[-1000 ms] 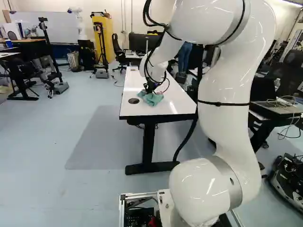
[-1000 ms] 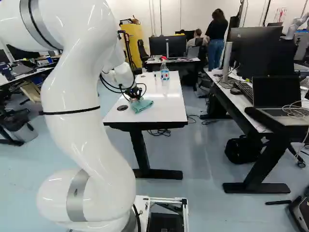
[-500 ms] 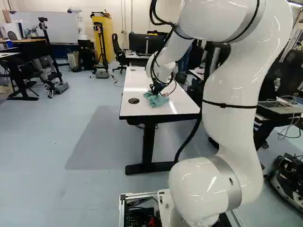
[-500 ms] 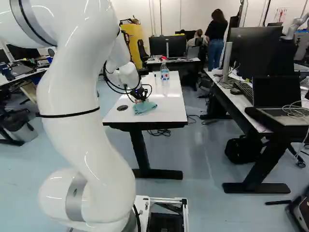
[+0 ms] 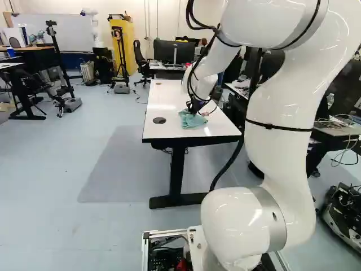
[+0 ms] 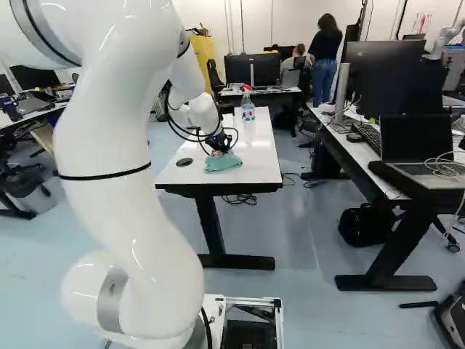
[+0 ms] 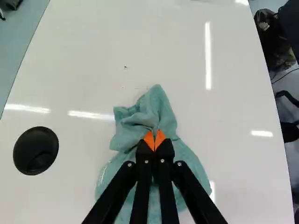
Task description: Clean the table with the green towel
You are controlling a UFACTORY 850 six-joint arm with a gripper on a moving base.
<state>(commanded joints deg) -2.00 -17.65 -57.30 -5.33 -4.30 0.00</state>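
In the right base view my gripper (image 6: pixel 222 149) is low over the white table (image 6: pixel 251 171), at the green towel (image 6: pixel 223 162). The left base view has the gripper (image 5: pixel 193 109) above the same towel near the table's close end. Seen from the wrist, the gripper (image 7: pixel 154 142) has its orange tips together, pinching a fold of the crumpled towel (image 7: pixel 161 109). The cloth spreads on the tabletop ahead of and beneath the fingers. Small dark specks (image 7: pixel 125 67) lie on the surface ahead of the towel.
A spray bottle (image 6: pixel 248 109) stands farther along the table. The round black cable hole (image 7: pixel 36 150) is beside the towel. Another desk with a laptop (image 6: pixel 418 149) stands to the right. Another robot (image 5: pixel 93 25) is far back at the left.
My gripper has moved to the right across the table in both base views, and the towel has slid along with it. The base has stayed put.
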